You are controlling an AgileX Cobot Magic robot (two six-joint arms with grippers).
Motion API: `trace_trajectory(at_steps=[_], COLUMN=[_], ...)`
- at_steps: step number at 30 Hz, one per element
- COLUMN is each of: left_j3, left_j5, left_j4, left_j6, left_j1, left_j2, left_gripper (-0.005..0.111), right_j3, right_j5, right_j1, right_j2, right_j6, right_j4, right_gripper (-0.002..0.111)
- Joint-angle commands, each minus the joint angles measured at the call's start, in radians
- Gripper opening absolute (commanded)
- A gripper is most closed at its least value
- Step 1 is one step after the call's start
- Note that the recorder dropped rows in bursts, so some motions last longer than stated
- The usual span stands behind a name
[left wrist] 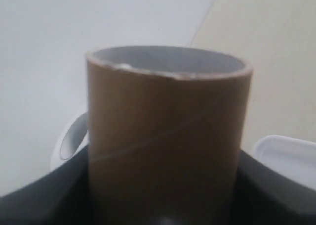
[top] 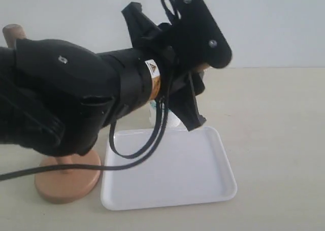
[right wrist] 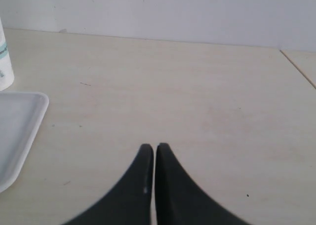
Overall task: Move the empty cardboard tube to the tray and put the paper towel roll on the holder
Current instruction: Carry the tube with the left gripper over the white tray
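Left gripper (left wrist: 165,207) grips the empty cardboard tube (left wrist: 165,131); open end juts beyond it.

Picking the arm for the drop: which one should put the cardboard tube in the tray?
Left. Its wrist view shows the cardboard tube gripped already, with the tray right beside it. The right gripper is shut, empty, over the table.

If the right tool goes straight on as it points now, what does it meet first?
Seemingly nothing near: only bare table ahead of the right tool, then the back wall. The tray lies off that line. Depth unclear.
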Motion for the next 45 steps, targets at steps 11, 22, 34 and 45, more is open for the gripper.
trace_trajectory(at_steps=[11,22,34,45], left_j3=[-0.339,-0.474,-0.474,-0.476], left_j5=[0.251,0.286,0.184,0.119], left_j4=[-0.834,-1.165,-1.355,-1.432], left_j6=[0.794,1.174,1.437,1.437], left_j1=[-0.046,0.036,0.117,0.117], left_j2=[0.220,0.360,0.498,0.544], left_gripper=[0.004,0.004,0.004,0.025], right_j3=[-0.001,-0.001,-0.001,-0.001], right_j5=[-0.013,-0.013,-0.013,-0.013], right_j1=[-0.003,-0.003,-0.003,-0.003], right_j2=[-0.004,-0.004,-0.004,-0.004], right_j6=[-0.005,-0.005,-0.005,-0.005], right_j4=[0.001,0.001,0.001,0.001], right_gripper=[0.001,0.001,0.001,0.001])
